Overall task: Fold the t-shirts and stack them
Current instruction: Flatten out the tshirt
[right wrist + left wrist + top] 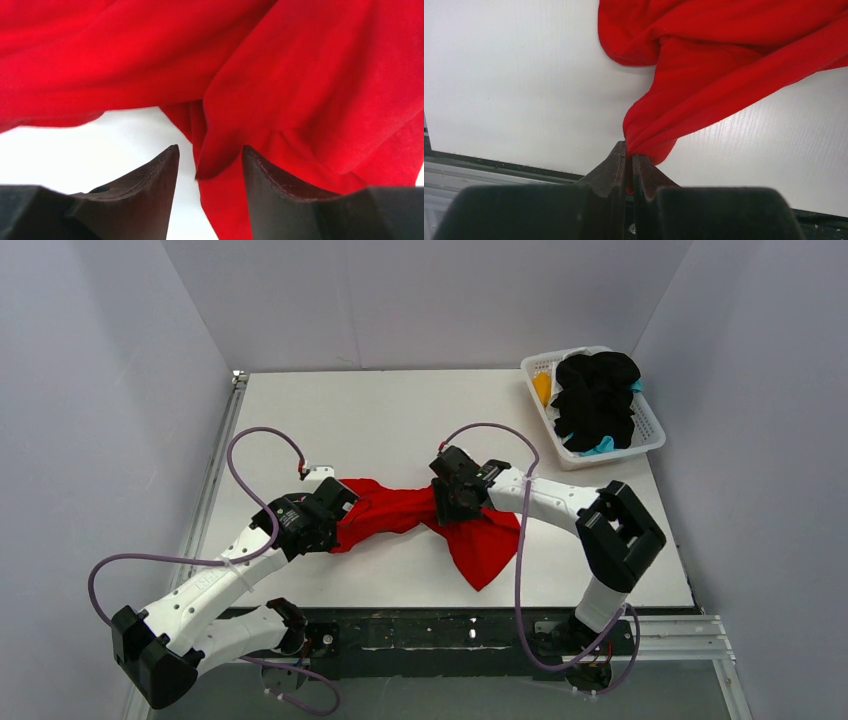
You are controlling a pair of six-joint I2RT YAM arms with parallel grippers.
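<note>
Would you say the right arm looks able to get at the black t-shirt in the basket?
Probably yes: the black t-shirt lies uncovered atop the basket on that arm's side; the right gripper is open.

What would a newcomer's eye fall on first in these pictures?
The red shirt near the middle of the white table strikes first, pulled long between the two arms. The left gripper is shut on one end of it; the right gripper stands open around a fold. In the far right corner a white basket holds a heap of black shirts.
</note>
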